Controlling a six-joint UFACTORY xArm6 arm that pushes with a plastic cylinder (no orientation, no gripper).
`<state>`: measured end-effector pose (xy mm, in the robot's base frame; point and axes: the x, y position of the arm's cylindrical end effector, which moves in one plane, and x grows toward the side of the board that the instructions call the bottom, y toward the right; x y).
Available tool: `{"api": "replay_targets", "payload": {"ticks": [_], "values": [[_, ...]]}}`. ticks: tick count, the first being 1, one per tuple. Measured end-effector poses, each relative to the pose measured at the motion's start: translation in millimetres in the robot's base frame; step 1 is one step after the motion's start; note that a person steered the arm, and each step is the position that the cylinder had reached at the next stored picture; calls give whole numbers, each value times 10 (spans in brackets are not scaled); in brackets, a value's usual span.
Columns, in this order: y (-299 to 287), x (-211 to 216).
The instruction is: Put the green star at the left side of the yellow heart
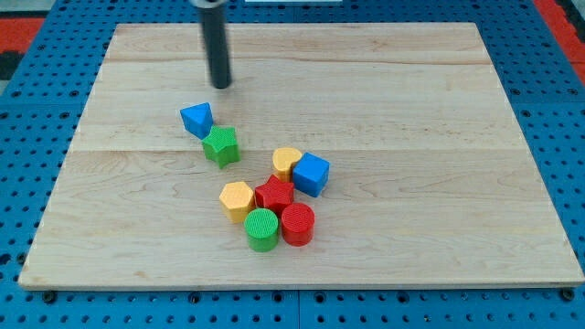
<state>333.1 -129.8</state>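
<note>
The green star (221,146) lies left of centre on the wooden board (411,91), touching a blue triangle (196,119) at its upper left. The yellow heart (286,162) lies to the star's right, a gap apart, touching a blue cube (311,174). My tip (221,85) is above the blue triangle and the green star in the view, apart from both.
Below the heart sits a cluster: a red star (274,195), a yellow hexagon (238,201), a green cylinder (262,228) and a red cylinder (297,224). A blue pegboard surrounds the board.
</note>
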Motion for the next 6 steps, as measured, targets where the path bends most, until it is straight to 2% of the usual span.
{"api": "replay_targets", "payload": {"ticks": [1,2,3,4,5,6], "values": [[22,600],[343,990],[354,876],[472,1137],[576,1221],[-99,697]]}}
